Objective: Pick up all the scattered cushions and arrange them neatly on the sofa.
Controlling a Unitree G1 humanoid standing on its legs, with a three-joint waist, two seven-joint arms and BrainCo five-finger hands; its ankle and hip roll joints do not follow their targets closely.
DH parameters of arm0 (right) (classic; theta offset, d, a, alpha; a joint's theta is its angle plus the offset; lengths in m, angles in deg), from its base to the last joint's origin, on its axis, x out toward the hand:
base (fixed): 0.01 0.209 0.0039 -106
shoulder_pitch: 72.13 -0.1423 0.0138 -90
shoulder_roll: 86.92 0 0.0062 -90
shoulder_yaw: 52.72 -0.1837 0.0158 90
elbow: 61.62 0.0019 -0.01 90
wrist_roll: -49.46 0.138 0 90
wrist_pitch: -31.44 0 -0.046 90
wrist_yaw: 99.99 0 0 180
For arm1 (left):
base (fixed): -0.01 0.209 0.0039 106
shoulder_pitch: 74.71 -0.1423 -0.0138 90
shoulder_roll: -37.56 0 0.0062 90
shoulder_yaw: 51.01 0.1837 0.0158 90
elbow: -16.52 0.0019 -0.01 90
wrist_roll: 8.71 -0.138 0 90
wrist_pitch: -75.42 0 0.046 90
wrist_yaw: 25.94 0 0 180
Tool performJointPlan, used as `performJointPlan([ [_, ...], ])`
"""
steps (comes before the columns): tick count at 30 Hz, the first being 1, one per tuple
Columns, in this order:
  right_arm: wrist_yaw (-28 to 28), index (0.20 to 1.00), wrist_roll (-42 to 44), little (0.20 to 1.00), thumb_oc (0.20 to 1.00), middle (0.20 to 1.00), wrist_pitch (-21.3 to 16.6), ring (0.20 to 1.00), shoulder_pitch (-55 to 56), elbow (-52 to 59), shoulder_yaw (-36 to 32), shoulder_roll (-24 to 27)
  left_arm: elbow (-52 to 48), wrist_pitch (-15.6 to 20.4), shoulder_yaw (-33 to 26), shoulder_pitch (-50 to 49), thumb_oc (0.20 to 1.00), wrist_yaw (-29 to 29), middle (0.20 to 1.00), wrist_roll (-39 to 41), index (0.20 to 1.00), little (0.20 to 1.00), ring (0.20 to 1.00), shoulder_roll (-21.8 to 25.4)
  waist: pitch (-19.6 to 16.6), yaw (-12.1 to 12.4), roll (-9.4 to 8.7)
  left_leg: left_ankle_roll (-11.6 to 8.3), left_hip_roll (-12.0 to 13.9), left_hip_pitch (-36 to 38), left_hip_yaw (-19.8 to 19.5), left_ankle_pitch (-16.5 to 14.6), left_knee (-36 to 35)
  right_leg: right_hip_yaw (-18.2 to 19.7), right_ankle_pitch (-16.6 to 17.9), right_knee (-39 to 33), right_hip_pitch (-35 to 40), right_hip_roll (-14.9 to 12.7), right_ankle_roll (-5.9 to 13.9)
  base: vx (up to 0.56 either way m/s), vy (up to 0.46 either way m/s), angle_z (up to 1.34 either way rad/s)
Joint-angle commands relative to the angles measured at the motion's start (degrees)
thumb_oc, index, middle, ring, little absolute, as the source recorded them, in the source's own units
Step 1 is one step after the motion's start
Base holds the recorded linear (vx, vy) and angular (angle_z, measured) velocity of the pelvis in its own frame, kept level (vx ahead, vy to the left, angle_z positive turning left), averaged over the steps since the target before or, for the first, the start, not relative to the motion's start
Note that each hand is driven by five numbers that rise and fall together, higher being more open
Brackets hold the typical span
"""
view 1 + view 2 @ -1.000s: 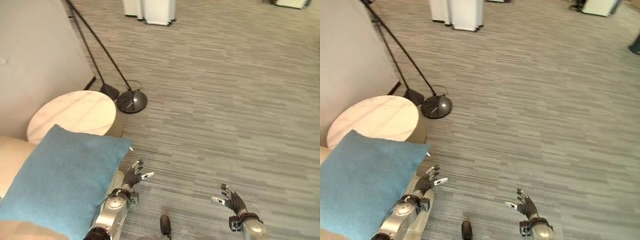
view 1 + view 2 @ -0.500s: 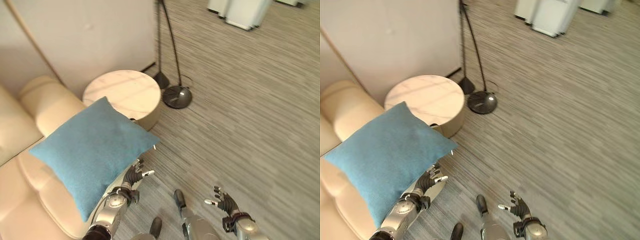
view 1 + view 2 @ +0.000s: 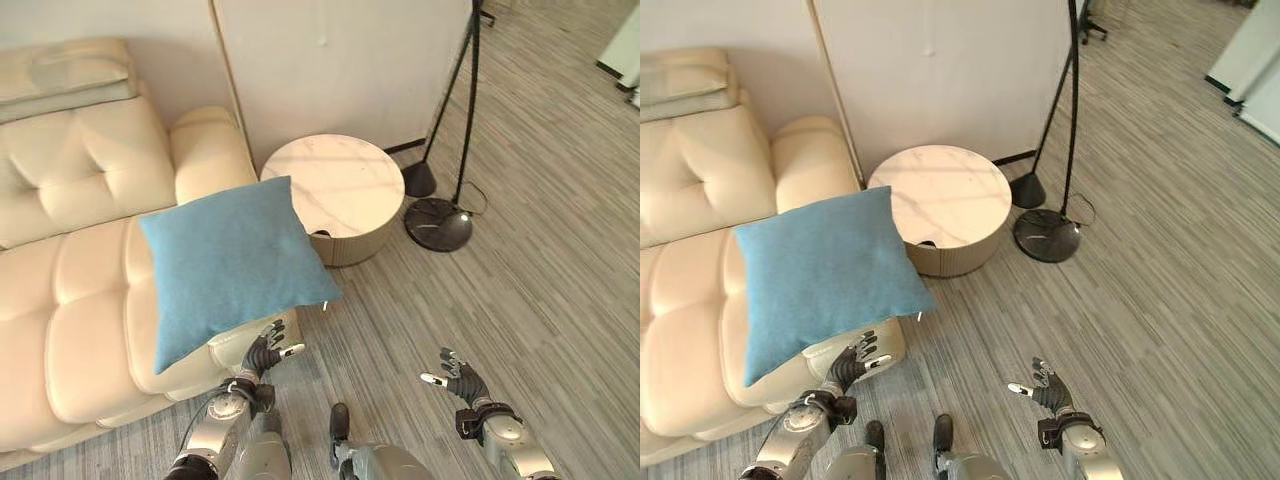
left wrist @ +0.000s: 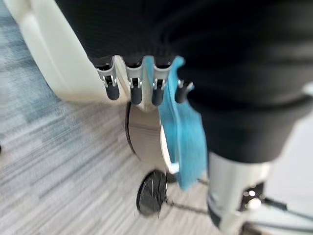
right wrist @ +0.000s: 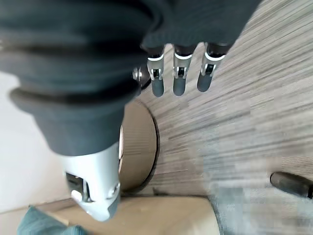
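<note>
1. Left hand (image 3: pixel 264 352): low in the head views, fingers loosely spread, nothing between them. It sits just below the lower edge of the square teal fabric cushion (image 3: pixel 230 262); whether a fingertip touches that edge I cannot tell.
2. Right hand (image 3: pixel 460 381): out over the grey striped carpet floor (image 3: pixel 560 290), well apart from the cushion, fingers relaxed and spread, empty. Its own wrist view shows straight fingers (image 5: pixel 177 78) with nothing held.
3. The cushion lies tilted on the front end of the cream tufted leather sofa (image 3: pixel 70 290), up and away from the left hand, overhanging the seat edge on the armrest side. Its far corner points toward the round marble-topped side table (image 3: pixel 333 190), which stands beyond both hands, just past the sofa arm.
4. A black floor lamp with a round base (image 3: pixel 438 222) stands beyond the right hand, beside the table.
5. Step, as I judge it: the cushion is on the sofa but not neat; it sits crooked and hangs off the edge. No other loose cushion on the floor near either hand.
6. Next move would call for the left hand to reach up to the cushion and push or lift it back against the backrest, squared to the seat.
</note>
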Motion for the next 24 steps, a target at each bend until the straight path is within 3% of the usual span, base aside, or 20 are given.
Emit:
performJointPlan([
  [1, 0.6, 1.000, 0.7, 1.000, 1.000, 1.000, -0.8, 1.000, 1.3, 2.0, -1.4, 0.1, -1.5, 2.1, -2.2, -0.1, 1.000, -1.2, 1.000, 0.0, 1.000, 1.000, 1.000, 2.7, -2.6, 0.1, -2.93, 1.49, -3.6, 2.4, 2.0, 2.6, -1.5, 1.7, -9.5, -4.4, 9.1, -8.1, 9.19, 0.19, 0.121, 0.80],
  [3, -0.2, 1.000, -0.1, 1.000, 1.000, 1.000, -0.5, 1.000, 2.4, 2.7, -1.4, -0.3, -1.2, 2.0, -2.6, -1.3, 1.000, -0.8, 1.000, -0.5, 1.000, 1.000, 1.000, 2.5, -4.6, 0.2, -1.66, 1.65, -4.2, 4.5, 1.7, 5.2, -5.4, -0.4, -10.6, -3.5, 10.7, -8.2, 9.90, 0.29, 0.189, 0.52],
  [5, -0.1, 1.000, -0.4, 1.000, 1.000, 1.000, -0.3, 1.000, 2.4, 2.5, -1.3, -0.6, -1.0, 1.9, -2.6, -1.5, 1.000, -0.7, 1.000, -0.8, 1.000, 1.000, 1.000, 2.5, -5.1, 0.3, -1.58, 1.80, -4.8, 4.8, 1.3, 5.9, -5.3, -0.3, -10.8, -3.1, 11.2, -8.6, 10.10, 0.24, 0.175, 0.35],
  [8, -0.7, 1.000, -1.2, 1.000, 1.000, 1.000, -0.1, 1.000, 1.9, 2.3, -0.5, -1.8, -0.2, 1.6, -2.9, -2.3, 1.000, -0.5, 1.000, -1.1, 1.000, 1.000, 1.000, 2.4, -6.4, 1.0, -2.33, 3.52, -7.7, 7.8, 0.9, 3.9, -5.4, 0.5, -10.3, 0.5, 11.4, -11.1, 11.78, 0.31, 0.266, 0.17],
  [9, -0.7, 1.000, -1.2, 1.000, 1.000, 1.000, -0.1, 1.000, 1.9, 2.3, -0.6, -1.8, -0.2, 1.6, -2.9, -2.2, 1.000, -0.5, 1.000, -1.1, 1.000, 1.000, 1.000, 2.4, -6.5, 1.1, -2.23, 3.51, -7.6, 7.6, 0.9, 3.9, -5.4, 0.6, -10.1, 0.4, 11.3, -11.0, 11.75, 0.18, 0.216, -0.06],
  [10, -1.0, 1.000, -1.3, 1.000, 1.000, 1.000, 0.1, 1.000, 1.7, 2.8, -0.3, -2.5, 0.0, 1.5, -3.0, -2.2, 1.000, -0.8, 1.000, -1.3, 1.000, 1.000, 1.000, 2.6, -6.3, 1.1, -2.32, 4.86, -9.0, 9.8, 0.5, 2.4, -5.7, 1.6, -8.7, 7.6, 9.0, -12.2, 13.03, 0.09, 0.142, 0.06],
  [12, -1.1, 1.000, -1.5, 1.000, 1.000, 1.000, 0.1, 1.000, 1.6, 3.1, -0.2, -2.7, -0.1, 1.5, -3.0, -2.2, 1.000, -0.9, 1.000, -1.6, 1.000, 1.000, 1.000, 2.8, -6.1, 1.1, -2.18, 5.42, -9.3, 10.6, 0.4, 1.9, -5.7, 2.4, -6.8, 11.1, 7.4, -12.5, 13.61, 0.09, 0.152, 0.08],
  [15, -1.1, 1.000, -1.4, 1.000, 1.000, 1.000, 0.2, 1.000, 1.8, 3.7, -0.2, -3.5, 0.1, 1.5, -2.8, -1.8, 1.000, -1.0, 1.000, -2.1, 1.000, 1.000, 1.000, 3.0, -5.3, -0.1, -1.60, 6.46, -10.0, 12.8, -0.9, 0.6, -6.0, 6.9, -2.9, 18.7, 3.2, -11.8, 14.21, 0.09, 0.109, 0.28],
  [17, -1.4, 1.000, -1.3, 1.000, 1.000, 1.000, 0.5, 1.000, 2.0, 2.8, -0.3, -3.7, -0.1, 1.7, -2.9, -1.7, 1.000, -0.8, 1.000, -1.9, 1.000, 1.000, 1.000, 3.0, -4.9, -0.8, -0.76, 6.52, -10.0, 13.8, -1.8, 0.3, -6.2, 8.6, -4.0, 17.1, 1.0, -10.7, 13.33, 0.13, 0.056, 0.30],
  [21, -1.2, 1.000, -1.0, 1.000, 1.000, 1.000, 0.5, 1.000, 1.9, 2.1, -0.2, -3.8, -0.2, 2.1, -2.7, -1.2, 1.000, -0.6, 1.000, -1.5, 1.000, 1.000, 1.000, 3.2, -4.0, -1.8, -0.15, 6.05, -10.0, 14.8, -2.7, 0.1, -6.4, 8.3, -5.5, 9.1, -0.7, -9.8, 12.86, 0.10, -0.017, 0.17],
  [23, -0.3, 1.000, -1.2, 1.000, 1.000, 1.000, 0.4, 1.000, 1.7, 0.7, -0.9, -3.7, 0.1, 2.5, -2.9, -0.8, 1.000, -0.5, 1.000, -0.8, 1.000, 1.000, 1.000, 2.9, -3.8, -2.2, -1.00, 5.65, -11.0, 16.0, -3.9, -0.9, -6.2, 9.1, -2.9, -1.4, -0.4, -10.4, 13.53, 0.14, -0.090, 0.08],
  [24, -0.2, 1.000, -1.5, 1.000, 1.000, 1.000, 0.3, 1.000, 1.6, 0.3, -1.0, -3.6, 0.0, 2.4, -3.3, -1.5, 1.000, -0.4, 1.000, -0.6, 1.000, 1.000, 1.000, 2.7, -4.2, -1.9, -1.24, 5.54, -11.0, 16.3, -3.9, -1.1, -6.1, 8.9, -2.2, -2.5, 0.3, -10.6, 13.50, 0.09, -0.070, 0.21],
])
